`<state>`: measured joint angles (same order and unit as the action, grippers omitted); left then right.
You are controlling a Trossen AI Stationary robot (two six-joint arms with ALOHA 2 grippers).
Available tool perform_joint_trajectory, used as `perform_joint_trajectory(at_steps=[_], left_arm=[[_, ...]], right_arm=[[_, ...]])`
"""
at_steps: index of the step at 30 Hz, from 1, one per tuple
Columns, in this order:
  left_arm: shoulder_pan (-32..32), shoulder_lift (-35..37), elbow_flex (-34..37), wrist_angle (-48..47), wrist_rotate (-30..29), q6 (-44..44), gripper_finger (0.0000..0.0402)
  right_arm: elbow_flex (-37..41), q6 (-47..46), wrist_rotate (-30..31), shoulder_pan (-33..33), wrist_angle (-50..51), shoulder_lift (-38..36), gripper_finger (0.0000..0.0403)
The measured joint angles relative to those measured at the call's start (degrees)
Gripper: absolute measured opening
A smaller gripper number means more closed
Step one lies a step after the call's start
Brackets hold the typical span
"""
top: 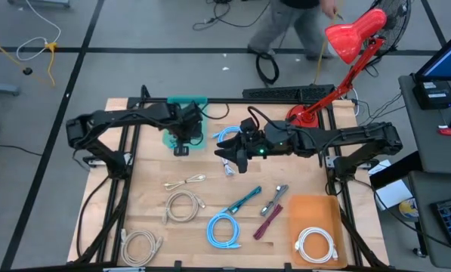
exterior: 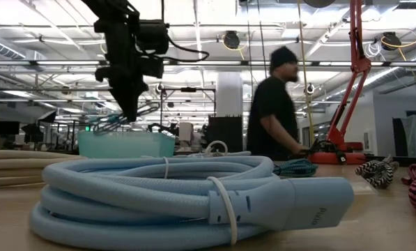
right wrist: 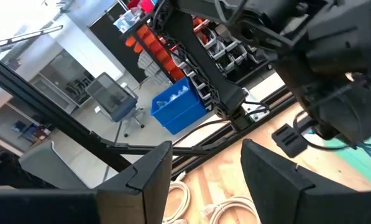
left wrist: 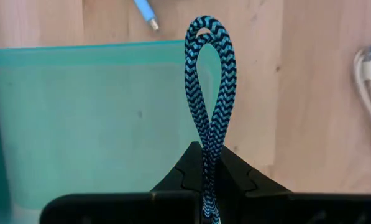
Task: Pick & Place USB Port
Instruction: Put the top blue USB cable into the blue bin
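My left gripper points down over the teal bin at the table's far side and is shut on a blue-and-black braided USB cable. In the left wrist view the cable's loop sticks out past the fingertips, over the bin's side wall. The low view shows this gripper just above the bin. My right gripper hovers level to the right of the bin; in the right wrist view it stands open with nothing between its fingers. My left gripper pinches a folded bight of the braided cable, two strands side by side, between its two fingers. The fingers come from above, pointing down. The loop end reaches out beyond the fingertips; the gripper hides the rest of the cable.
Several coiled cables lie on the wooden table: beige ones, a light blue coil, a white coil on an orange pad and a red braided one. A red lamp stands at the far right. A person is behind the table.
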<state>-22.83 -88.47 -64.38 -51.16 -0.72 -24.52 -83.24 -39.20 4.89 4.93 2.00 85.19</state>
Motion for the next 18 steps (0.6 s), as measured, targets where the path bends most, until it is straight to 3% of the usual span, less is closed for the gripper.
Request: perform_joint_trajectory(at_steps=[8, 18], left_arm=[[-1.58, -2.57, 0.0, 0.46, -2.63, -5.96, 0.0012], [-2.28, -6.15, 0.0, 1.76, -2.79, -7.42, 0.0012]], right_arm=[[0.0, 0.02, 0.02, 0.0, -0.02, 0.0, 0.0176], [0.0, -0.16, 0.02, 0.02, -0.26, 0.0, 0.0172]])
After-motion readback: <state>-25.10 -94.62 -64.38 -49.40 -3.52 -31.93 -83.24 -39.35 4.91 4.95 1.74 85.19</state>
